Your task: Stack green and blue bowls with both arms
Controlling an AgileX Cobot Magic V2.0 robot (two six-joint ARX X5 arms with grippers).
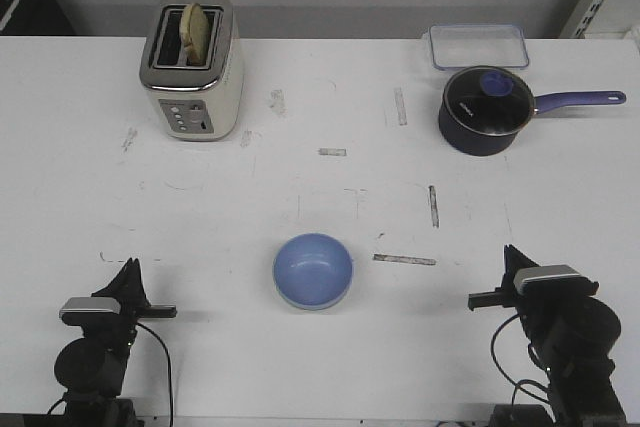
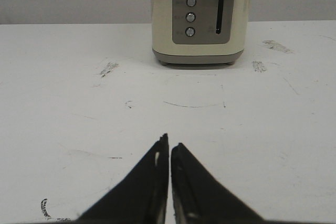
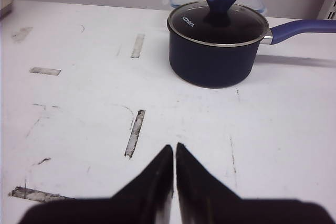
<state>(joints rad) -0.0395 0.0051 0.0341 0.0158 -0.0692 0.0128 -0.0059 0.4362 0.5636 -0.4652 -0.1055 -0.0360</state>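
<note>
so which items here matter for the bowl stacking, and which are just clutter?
Job:
- blue bowl; no separate green bowl visible
- left gripper, jaws shut
- right gripper, jaws shut

Clutter:
- toaster
- saucepan
- clear container

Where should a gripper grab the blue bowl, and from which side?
Best bet is the rim of the blue bowl, one finger inside and one outside. It sits upright and open, with a thin lip and smooth round walls that offer no other hold. It lies about midway between the arms; the right gripper could come from above onto the rim's right edge. Both grippers are shut, so it would need to open first.
</note>
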